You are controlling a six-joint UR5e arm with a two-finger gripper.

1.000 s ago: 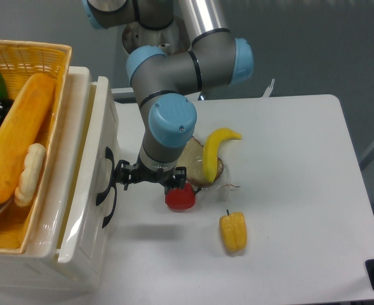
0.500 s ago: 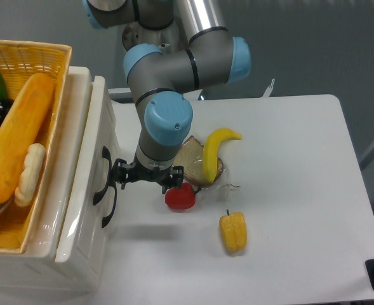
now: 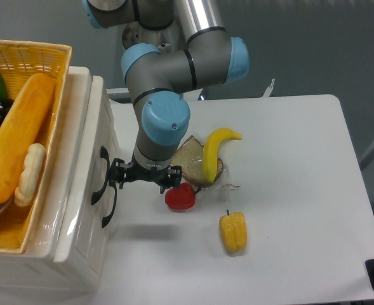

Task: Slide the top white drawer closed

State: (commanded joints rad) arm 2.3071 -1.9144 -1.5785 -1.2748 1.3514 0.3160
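The top white drawer (image 3: 103, 117) stands at the left, its front panel sticking out only slightly from the white cabinet, with a curved black handle (image 3: 98, 173). My gripper (image 3: 112, 175) points down, and its black fingers press against the front panel right at that handle. The fingers are wide open, with nothing held between them. The lower drawer front (image 3: 85, 267) has its own black handle (image 3: 109, 211) just below.
A yellow wicker basket (image 3: 54, 60) with bread and other food sits on top of the cabinet. On the white table (image 3: 301, 190) lie a red pepper (image 3: 181, 199) under my wrist, a banana (image 3: 213, 152), a brown slice (image 3: 193, 155) and a yellow pepper (image 3: 233, 232).
My gripper has moved left, and the top drawer's front panel has slid left with it, closer to the cabinet. The things on the table have not moved.
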